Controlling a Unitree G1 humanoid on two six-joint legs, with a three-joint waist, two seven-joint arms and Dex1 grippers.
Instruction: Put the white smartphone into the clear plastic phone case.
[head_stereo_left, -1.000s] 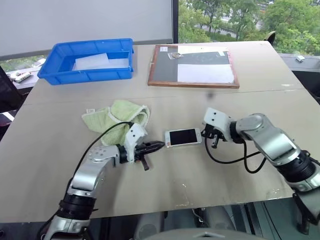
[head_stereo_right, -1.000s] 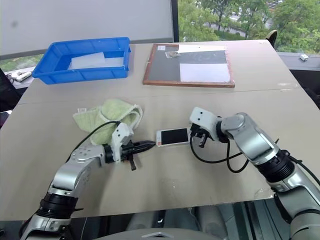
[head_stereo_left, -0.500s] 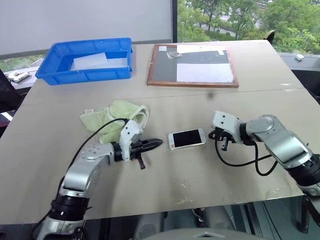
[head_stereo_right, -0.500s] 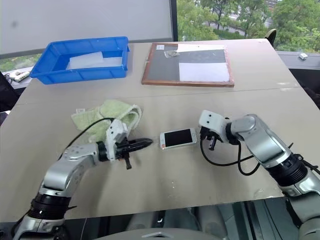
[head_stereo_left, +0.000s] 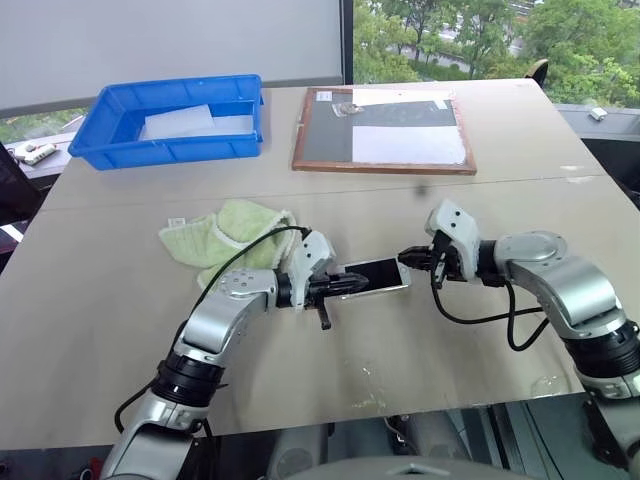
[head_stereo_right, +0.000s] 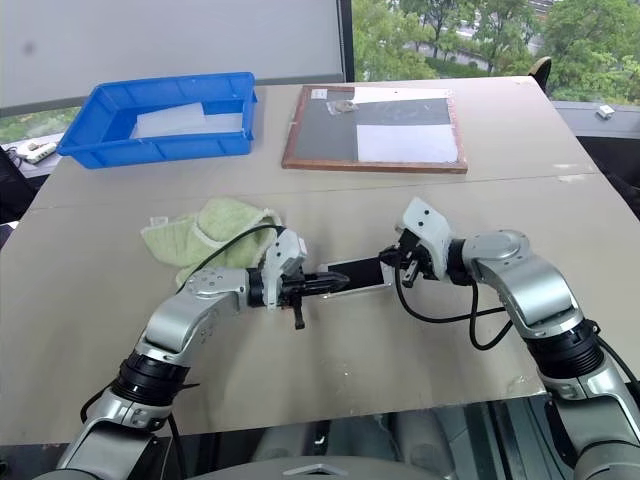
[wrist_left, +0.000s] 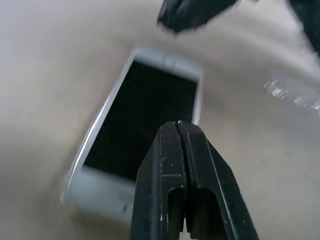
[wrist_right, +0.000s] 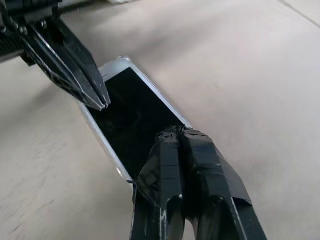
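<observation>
On a wide beige desk, a white smartphone lies screen-up near the middle, beside a green cloth. The left gripper and right gripper, fingers pressed together, hover over its opposite ends, pinching nothing.

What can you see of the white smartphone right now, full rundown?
The white smartphone is a flat slab with white bezel, rounded corners and a dark glossy screen, lying face up on the table. The shut left gripper is over one short end, the shut right gripper at the other; contact can't be confirmed. Clear case around it.
</observation>
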